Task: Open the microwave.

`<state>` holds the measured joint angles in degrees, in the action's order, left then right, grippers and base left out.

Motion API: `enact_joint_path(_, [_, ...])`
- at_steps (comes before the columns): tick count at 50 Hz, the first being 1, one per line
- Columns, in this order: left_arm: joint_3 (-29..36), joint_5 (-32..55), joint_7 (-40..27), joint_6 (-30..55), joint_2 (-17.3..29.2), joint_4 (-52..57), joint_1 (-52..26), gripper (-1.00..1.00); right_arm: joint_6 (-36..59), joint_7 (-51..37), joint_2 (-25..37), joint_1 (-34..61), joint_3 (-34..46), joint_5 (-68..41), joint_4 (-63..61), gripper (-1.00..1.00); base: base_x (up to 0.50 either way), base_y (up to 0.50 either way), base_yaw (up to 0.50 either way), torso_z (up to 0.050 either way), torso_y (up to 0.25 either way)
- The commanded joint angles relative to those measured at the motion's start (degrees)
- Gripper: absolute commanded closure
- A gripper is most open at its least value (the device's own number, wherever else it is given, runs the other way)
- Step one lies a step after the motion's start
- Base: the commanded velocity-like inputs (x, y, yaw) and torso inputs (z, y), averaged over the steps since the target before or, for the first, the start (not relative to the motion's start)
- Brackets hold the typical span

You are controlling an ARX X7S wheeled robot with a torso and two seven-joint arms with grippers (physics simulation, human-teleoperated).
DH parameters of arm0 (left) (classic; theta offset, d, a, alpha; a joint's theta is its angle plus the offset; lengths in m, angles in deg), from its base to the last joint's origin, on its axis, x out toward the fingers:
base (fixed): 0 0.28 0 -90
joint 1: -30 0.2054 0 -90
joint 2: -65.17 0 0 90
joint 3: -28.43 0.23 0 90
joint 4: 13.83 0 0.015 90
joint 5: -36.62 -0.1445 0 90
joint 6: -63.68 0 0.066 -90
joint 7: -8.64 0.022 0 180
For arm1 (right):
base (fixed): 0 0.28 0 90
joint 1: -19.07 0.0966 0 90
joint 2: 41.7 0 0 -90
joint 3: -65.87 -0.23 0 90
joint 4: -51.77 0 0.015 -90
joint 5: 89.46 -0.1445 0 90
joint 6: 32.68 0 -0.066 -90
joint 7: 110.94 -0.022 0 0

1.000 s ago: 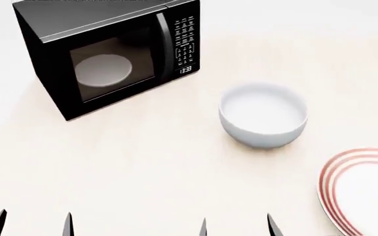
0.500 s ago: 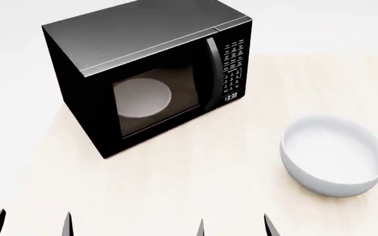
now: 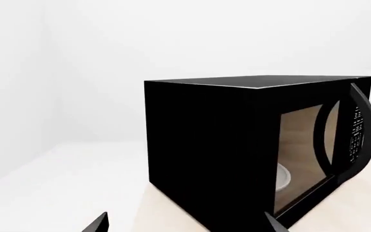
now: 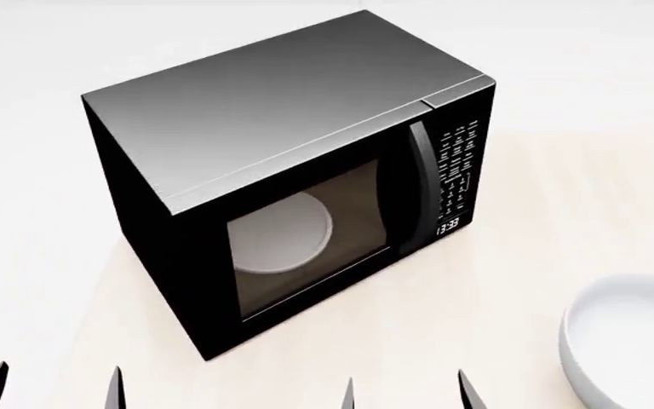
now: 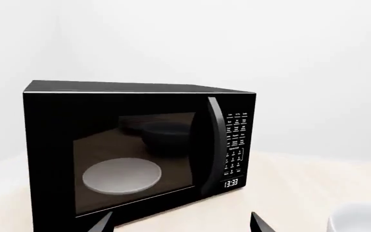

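Note:
The black microwave with a grey top stands on the pale table, its door shut. Its vertical handle sits beside the button panel and clock. The white turntable shows through the tinted window. The microwave also shows in the left wrist view and in the right wrist view, with the handle there too. My left gripper and right gripper are open and empty at the near edge, apart from the microwave. Only their fingertips show.
A white bowl sits on the table at the right of the microwave; it also shows in the right wrist view. The table's left edge runs beside the microwave.
The view has moved toward the microwave: it now looks larger and sits lower and more central. The bowl now shows at the right edge of the view, and the striped plate has left view.

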<state>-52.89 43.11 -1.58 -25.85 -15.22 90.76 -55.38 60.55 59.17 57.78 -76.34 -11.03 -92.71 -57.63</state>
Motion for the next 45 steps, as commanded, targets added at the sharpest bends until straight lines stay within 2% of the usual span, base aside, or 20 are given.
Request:
enact_joint_path(1, [0.40, 0.47, -0.42, -0.08, 0.34, -0.13, -0.12, -1.00, -0.11, -0.56, 0.33, 0.32, 0.52, -0.27, 0.63, -1.00, 0.07, 0.00, 0.00, 0.000, 0.000])
enact_joint_path(10, [0.96, -0.29, -1.07, -0.62, 0.68, -0.30, -0.24, -1.00, 0.33, -0.98, 0.71, 0.00, 0.77, -0.69, -0.71, -1.00, 0.00, 0.00, 0.00, 0.000, -0.014])
enact_joint_path(34, [1.82, 0.05, -2.05, -0.83, 1.27, -0.67, -0.73, -1.00, -0.10, -1.77, 1.77, 0.06, 1.77, -1.08, -0.56, -1.00, 0.00, 0.00, 0.00, 0.009, -0.248])
enact_joint_path(45, [1.77, 1.38, -2.22, -0.46, 1.53, -0.49, -0.90, -1.00, 0.68, -2.02, 2.52, 0.14, 1.34, -3.01, -2.31, -1.00, 0.00, 0.00, 0.00, 0.001, -0.003])
